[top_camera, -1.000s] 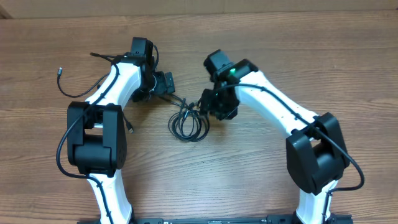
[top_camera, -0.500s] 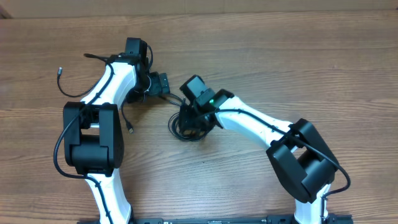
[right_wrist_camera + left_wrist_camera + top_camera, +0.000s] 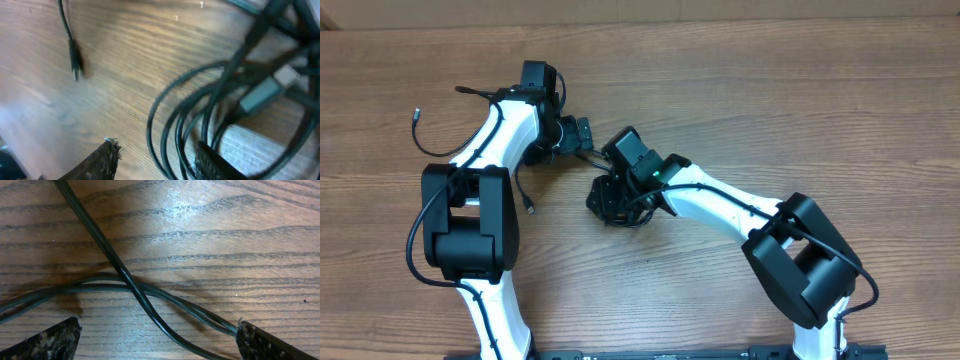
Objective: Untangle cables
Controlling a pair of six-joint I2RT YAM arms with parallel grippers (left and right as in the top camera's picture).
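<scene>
At about ten o'clock on the table (image 3: pixel 740 80), far left on my overhead feed, a small plug (image 3: pixel 417 114) caps a thin cord that runs in under the left arm. A second plug end (image 3: pixel 529 206) sits at roughly eight o'clock from the tangle, just beside the left arm's lower link.

Moving right, my left gripper (image 3: pixel 582 133) hangs low over the wood at eleven o'clock from the tangle. On its wrist feed the left gripper (image 3: pixel 157 332) is spread fully wide and holds nothing. The cables (image 3: pixel 127 280) run between its fingertips: one strand comes down from twelve o'clock and crosses over a pair running from nine to four.

Further right, near the table's middle, the cables bunch into loops under my right gripper (image 3: pixel 605 198). The wrist feed is blurred, but the right gripper (image 3: pixel 157 152) has its fingers partly apart, with bare wood showing between them. Several loops pass close by its right finger, and I cannot tell whether they touch it. A silvery plug (image 3: pixel 262 95) lies among the loops at two o'clock.
</scene>
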